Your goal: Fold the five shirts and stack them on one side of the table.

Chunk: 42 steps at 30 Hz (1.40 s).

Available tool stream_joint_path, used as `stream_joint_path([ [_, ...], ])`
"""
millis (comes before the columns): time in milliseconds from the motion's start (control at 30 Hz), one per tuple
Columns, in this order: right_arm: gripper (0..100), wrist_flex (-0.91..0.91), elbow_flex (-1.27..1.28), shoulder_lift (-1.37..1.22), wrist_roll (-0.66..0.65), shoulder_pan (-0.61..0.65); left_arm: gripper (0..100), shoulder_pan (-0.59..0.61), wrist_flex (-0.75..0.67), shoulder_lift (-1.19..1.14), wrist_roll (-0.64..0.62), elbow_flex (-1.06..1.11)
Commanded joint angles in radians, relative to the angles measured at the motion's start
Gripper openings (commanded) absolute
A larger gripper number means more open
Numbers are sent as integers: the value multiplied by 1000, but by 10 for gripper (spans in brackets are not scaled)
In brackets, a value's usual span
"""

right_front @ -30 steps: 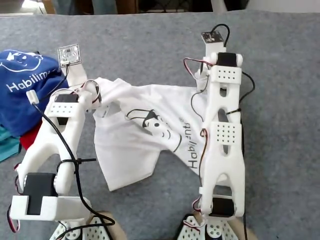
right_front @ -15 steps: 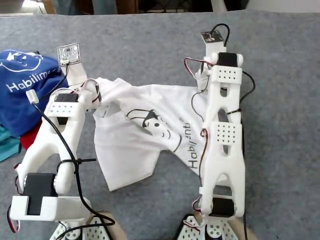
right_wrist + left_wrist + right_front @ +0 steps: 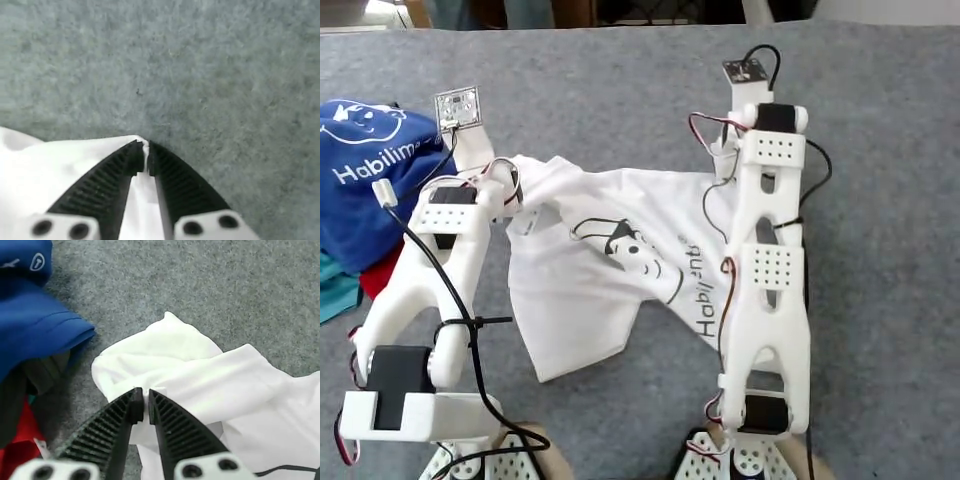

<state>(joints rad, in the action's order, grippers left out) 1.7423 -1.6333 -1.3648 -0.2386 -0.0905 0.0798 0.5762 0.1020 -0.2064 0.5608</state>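
Though arms [image 3: 765,270] partly hide the white shirt [image 3: 590,290], left end effector [image 3: 142,407] and right end effector [image 3: 145,160] clamp it.

white shirt [image 3: 582,292]: soft matt cloth | table [image 3: 620,80]: rough grey felt

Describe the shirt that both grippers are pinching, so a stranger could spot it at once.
Look to the middle of the grey table. The white shirt lies there crumpled, black cartoon face and lettering up, pinched by the left gripper and the right gripper. It alone is white; the blue shirt beside it tops a coloured pile.
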Motion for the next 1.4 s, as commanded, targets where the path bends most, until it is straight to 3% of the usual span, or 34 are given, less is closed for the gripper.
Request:
stream_joint_path([
  [0, 15, 20, -30, 140, -3, -20, 28, 12, 84, 34, 2, -147],
  [100, 15, 25, -38, 245, -3, -29, 28, 22, 270, 114, 5, -308],
  [333, 15, 25, 62, 604, 5, -25, 28, 19, 422, 295, 173, -556],
  [500, 15, 23, 130, 825, 38, -41, 28, -10, 557, 381, 186, -736],
  [800, 15, 23, 137, 1136, 31, -48, 28, -114, 654, 411, 183, -1161],
  [1200, 16, 23, 150, 1463, 31, -44, 28, -107, 830, 413, 195, -1649],
  [1367, 16, 18, 297, 1616, 31, -46, 28, -114, 921, 413, 203, -1799],
])
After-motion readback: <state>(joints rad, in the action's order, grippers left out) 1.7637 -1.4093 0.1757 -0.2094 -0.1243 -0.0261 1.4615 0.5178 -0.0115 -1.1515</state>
